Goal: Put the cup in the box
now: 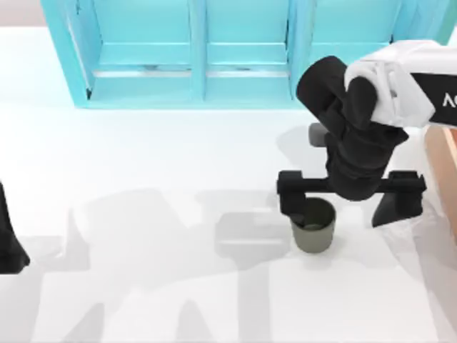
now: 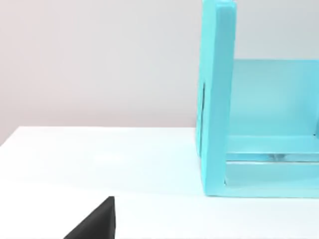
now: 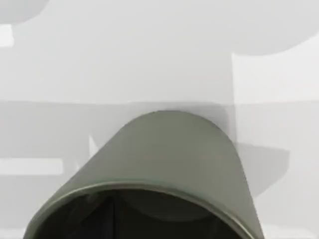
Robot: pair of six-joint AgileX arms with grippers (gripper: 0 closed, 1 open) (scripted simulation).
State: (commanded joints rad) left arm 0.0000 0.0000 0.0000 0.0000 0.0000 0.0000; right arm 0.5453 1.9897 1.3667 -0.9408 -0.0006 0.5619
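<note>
Early stage, nothing delivered yet. The cup (image 1: 314, 226) stands upright on the white desk (image 1: 143, 214), right of centre in the top view, in front of the cyan shelf unit (image 1: 200, 57). The right gripper (image 1: 350, 196) hangs directly over it, its crossbar spanning from the cup's rim out toward the right; fingers look spread wide, one at the cup's rim on the left side, the other well off to the right, not closed on anything. In the right wrist view the cup (image 3: 169, 164) sits very close below the camera, open mouth nearest.

The box (image 1: 444, 161) is a tan sliver at the desk's right edge, just beyond the right arm.

Left gripper (image 1: 8, 246) parked at the far left edge of the desk; can't tell its fingers.

Left to do, by my read: centre on the cup, grasp, lift, carry right, release in the box.
</note>
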